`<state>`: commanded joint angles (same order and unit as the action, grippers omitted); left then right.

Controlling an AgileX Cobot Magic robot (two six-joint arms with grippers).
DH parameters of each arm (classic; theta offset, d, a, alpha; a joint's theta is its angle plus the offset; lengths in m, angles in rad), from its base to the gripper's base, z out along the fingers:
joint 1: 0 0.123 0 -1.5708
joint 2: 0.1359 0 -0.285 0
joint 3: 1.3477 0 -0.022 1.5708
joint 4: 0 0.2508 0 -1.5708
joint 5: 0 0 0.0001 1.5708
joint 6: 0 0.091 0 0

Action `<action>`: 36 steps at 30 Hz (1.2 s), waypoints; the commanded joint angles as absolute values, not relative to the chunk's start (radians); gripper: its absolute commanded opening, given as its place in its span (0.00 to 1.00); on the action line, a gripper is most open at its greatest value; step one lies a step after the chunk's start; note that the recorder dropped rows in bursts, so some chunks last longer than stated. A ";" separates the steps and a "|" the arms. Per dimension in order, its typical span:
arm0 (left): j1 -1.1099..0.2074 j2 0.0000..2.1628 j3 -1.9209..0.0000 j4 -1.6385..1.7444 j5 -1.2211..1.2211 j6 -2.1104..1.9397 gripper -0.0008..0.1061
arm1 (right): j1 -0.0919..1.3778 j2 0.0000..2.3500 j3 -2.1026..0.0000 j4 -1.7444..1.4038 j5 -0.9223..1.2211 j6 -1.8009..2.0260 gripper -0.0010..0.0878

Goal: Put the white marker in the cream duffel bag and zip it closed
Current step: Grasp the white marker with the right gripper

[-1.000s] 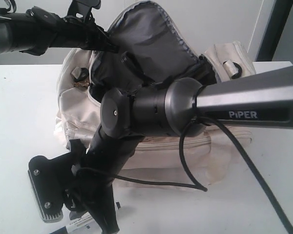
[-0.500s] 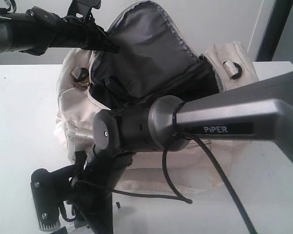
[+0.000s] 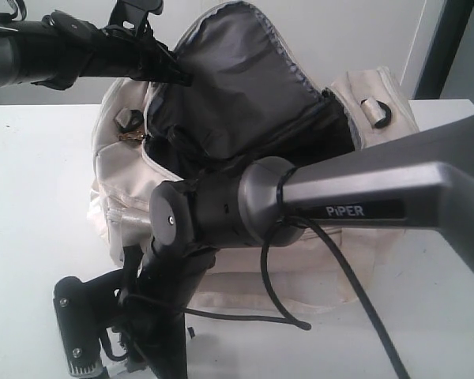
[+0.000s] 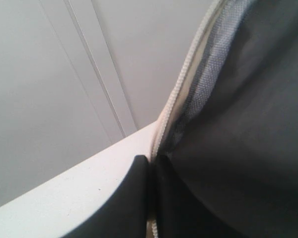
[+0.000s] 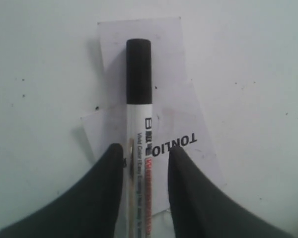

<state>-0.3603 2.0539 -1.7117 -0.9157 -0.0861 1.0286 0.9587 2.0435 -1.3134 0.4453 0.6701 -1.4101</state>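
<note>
White tabletop [image 5: 248,59], lightly speckled. Your white marker [image 5: 139,109] lies flat on a paper tag [image 5: 188,124], outside the cream duffel bag [image 3: 118,181]. Your right gripper [image 5: 145,151] straddles the barrel unclamped, with a gap on one side. Centre it, then close on the barrel alone, not the tag. Your left gripper [image 4: 150,166] pinches the flap [image 3: 237,71] upright. In the exterior view your right arm [image 3: 363,181] crosses the bag's front, so lift clear before swinging in.

The white marker [image 5: 139,129] runs off frame between my right jaws, far end unseen. Exterior view: my right arm [image 3: 363,181] blocks the front of the cream duffel bag [image 3: 379,87]; one left jaw hides behind its flap lining [image 4: 238,148].
</note>
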 joint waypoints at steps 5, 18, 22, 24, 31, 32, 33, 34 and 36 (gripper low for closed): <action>-0.360 2.054 -1.712 -0.916 -0.086 1.029 0.01 | 0.959 2.052 -1.313 0.445 0.671 -1.410 0.36; -0.360 2.054 -1.712 -0.916 -0.086 1.029 0.01 | 0.959 2.050 -1.313 0.445 0.693 -1.410 0.01; -0.360 2.054 -1.712 -0.916 -0.086 1.029 0.01 | 0.959 2.034 -1.313 0.447 0.699 -1.410 0.01; -0.360 2.054 -1.712 -0.916 -0.086 1.029 0.01 | 0.959 2.020 -1.313 0.449 0.705 -1.410 0.01; -0.360 2.054 -1.712 -0.916 -0.086 1.029 0.01 | 0.959 1.967 -1.313 0.449 0.800 -1.410 0.01; -0.360 2.054 -1.712 -0.916 -0.086 1.029 0.01 | 0.959 1.961 -1.313 0.449 0.811 -1.410 0.01; -0.360 2.054 -1.712 -0.916 -0.086 1.029 0.01 | 0.959 1.954 -1.313 0.449 0.823 -1.410 0.01; -0.360 2.054 -1.712 -0.916 -0.086 1.029 0.01 | 0.959 1.949 -1.313 0.451 0.834 -1.410 0.01; -0.360 2.054 -1.712 -0.916 -0.086 1.029 0.01 | 0.959 1.941 -1.313 0.451 0.858 -1.410 0.01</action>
